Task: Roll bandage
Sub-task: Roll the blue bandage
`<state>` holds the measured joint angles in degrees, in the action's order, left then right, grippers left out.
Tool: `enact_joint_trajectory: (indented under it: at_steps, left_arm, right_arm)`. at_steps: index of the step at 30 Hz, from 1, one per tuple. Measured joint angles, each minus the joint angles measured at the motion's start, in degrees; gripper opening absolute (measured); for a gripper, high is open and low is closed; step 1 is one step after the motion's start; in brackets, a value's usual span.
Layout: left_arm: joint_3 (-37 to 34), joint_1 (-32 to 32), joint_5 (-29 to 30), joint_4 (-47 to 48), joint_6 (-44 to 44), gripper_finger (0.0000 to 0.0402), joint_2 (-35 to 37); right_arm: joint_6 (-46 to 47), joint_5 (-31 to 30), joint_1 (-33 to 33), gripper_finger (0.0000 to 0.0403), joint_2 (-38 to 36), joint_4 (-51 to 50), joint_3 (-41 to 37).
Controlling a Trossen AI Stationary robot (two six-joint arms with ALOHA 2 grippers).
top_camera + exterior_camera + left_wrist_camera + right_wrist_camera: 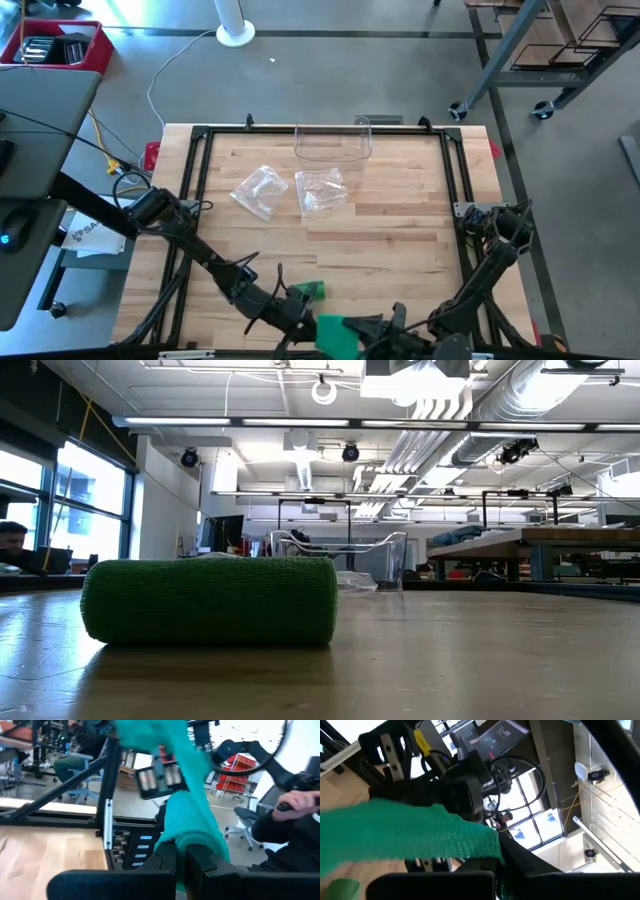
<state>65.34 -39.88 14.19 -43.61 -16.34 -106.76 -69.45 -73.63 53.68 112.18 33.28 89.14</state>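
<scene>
A green bandage roll (210, 600) lies on its side on the wooden table, near the front edge (312, 290). A separate length of green bandage (336, 335) stretches above the table between my two grippers. My left gripper (300, 314) comes from the table's left and is shut on one end of it (181, 862). My right gripper (386, 326) comes from the right and is shut on the other end (496, 866). Whether this length joins the roll, I cannot tell. My left gripper pinches one end of the bandage strip (192, 842) between its two fingers, which point about level. The strip runs from them across to the other gripper, clear of the table. My right gripper pinches the opposite end of the strip (480, 845) between its two fingers, also about level. The strip spreads out flat from the fingers toward the left gripper and hangs clear of the table.
A clear plastic container (333, 142) stands at the far edge, with two clear plastic bags (258, 190) (322, 190) in front of it. A black frame (200, 150) borders the table. A person's hand (295, 800) shows beyond the table.
</scene>
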Motion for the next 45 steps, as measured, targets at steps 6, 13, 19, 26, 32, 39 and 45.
enact_joint_trajectory:
  at_steps: [6, 13, 19, 26, 32, 39, 45]
  left_arm:
    - [0.0, -1.2, 0.0, -1.0, 2.2, 0.0001, 0.0]
    - [0.0, -2.3, 1.0, -3.1, 5.3, 0.0001, 0.0]
    - [0.0, -2.6, 3.1, -2.8, 5.6, 0.0001, 0.0]
    - [0.0, -1.7, 4.9, -2.6, 4.5, 0.0001, 0.0]
    - [0.0, -1.3, 5.0, -2.1, 3.3, 0.0001, 0.0]
    - [0.0, -2.3, 3.8, -3.1, 4.9, 0.0001, 0.1]
    - [0.0, -4.3, 3.7, -5.3, 9.3, 0.0001, 0.1]
  right_arm:
    - [3.4, -3.2, 0.5, 0.0, 0.0, -0.3, 0.0]
    - [9.6, -6.3, 1.8, 0.0, -0.1, -1.8, 0.0]
    - [10.6, -7.3, 4.1, 0.0, -0.1, -0.2, 0.0]
    - [6.4, 0.3, 4.6, 0.0, -0.1, 8.0, 0.0]
    - [0.2, 0.2, 4.6, 0.0, -0.1, 14.2, 0.0]
    - [2.3, -2.0, 3.6, 0.0, -0.1, 13.4, 0.0]
    - [11.5, -5.6, 1.8, 0.0, -0.1, 4.7, 0.0]
